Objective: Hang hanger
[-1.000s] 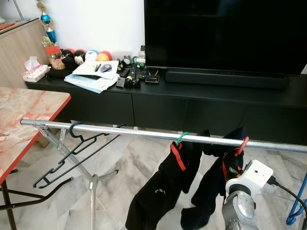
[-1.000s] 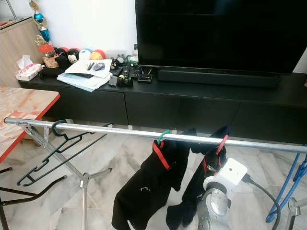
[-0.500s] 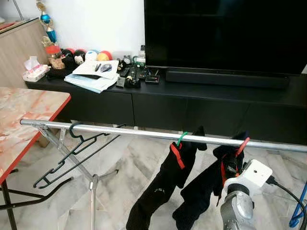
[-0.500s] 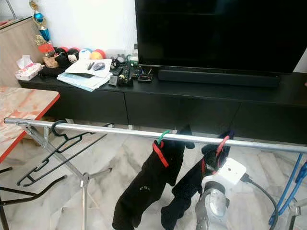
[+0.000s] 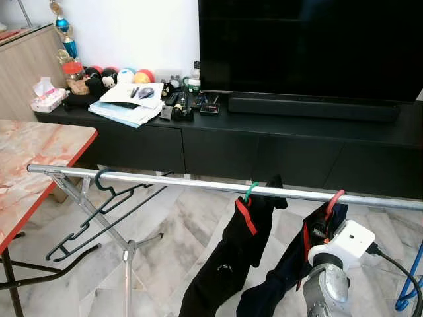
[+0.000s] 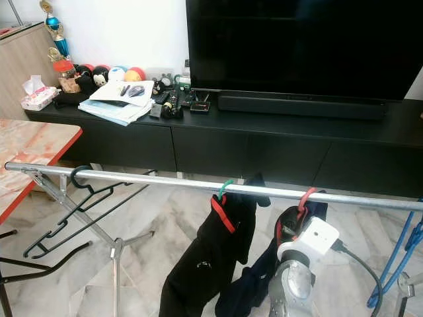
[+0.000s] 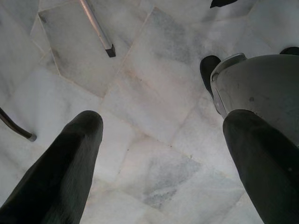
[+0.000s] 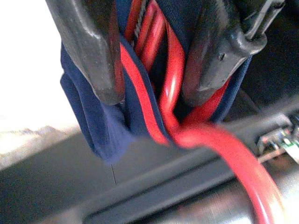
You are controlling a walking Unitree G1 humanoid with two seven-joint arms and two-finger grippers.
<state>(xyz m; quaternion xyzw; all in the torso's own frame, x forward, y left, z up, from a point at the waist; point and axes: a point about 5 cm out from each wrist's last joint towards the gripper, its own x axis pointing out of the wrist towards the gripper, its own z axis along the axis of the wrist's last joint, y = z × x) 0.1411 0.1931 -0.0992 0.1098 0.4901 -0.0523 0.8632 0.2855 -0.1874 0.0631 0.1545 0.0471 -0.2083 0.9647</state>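
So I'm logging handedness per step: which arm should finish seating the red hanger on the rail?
The right. Its gripper already clamps the red hanger and its garment at the neck, with the hook over the rail. The left gripper hangs open above the floor.

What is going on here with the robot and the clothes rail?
The robot is hanging laundry. Its right pincer is shut on the neck of a red hanger carrying a dark blue garment, with the hook at the metal rail. A second garment on a green-hooked hanger already hangs beside it, and an empty black hanger hangs further along. The left pincer hangs idle, open, over the marble floor.
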